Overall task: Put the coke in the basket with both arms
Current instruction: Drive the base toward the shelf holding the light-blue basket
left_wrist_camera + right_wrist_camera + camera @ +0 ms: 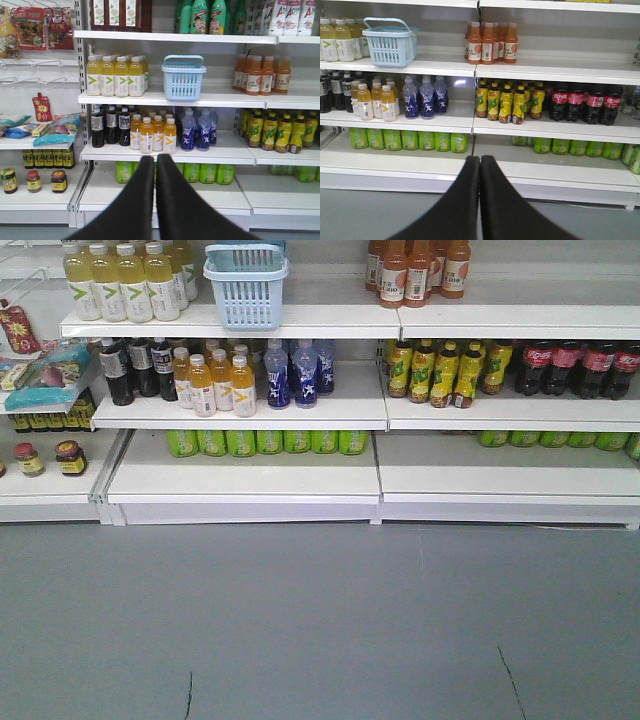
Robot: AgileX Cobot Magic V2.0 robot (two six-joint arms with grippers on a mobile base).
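At the upper left of the right wrist view, the basket [390,42] stands upright on a white shelf [445,67], handle up, with a slotted side facing outward. From the right gripper [480,160], at the bottom centre of that frame, it lies up and to the left. From the left gripper [155,160], bottom centre of its own view, the same basket sits up and slightly to the right, closer to that frame's middle line. So the left arm looks the nearer one to the basket. Both pairs of jaws are pressed together with nothing between them.

The red can I cannot find in any view; it may be hidden among the stock or outside the frames. The only Coca-Cola goods showing are dark cola bottles [582,102], upright at the right of the frame one level below the basket. They are up and to the right of the right gripper and absent from the left wrist view. If the can is near them, the right arm is better placed to fetch it, and the basket lies well apart to the upper left.
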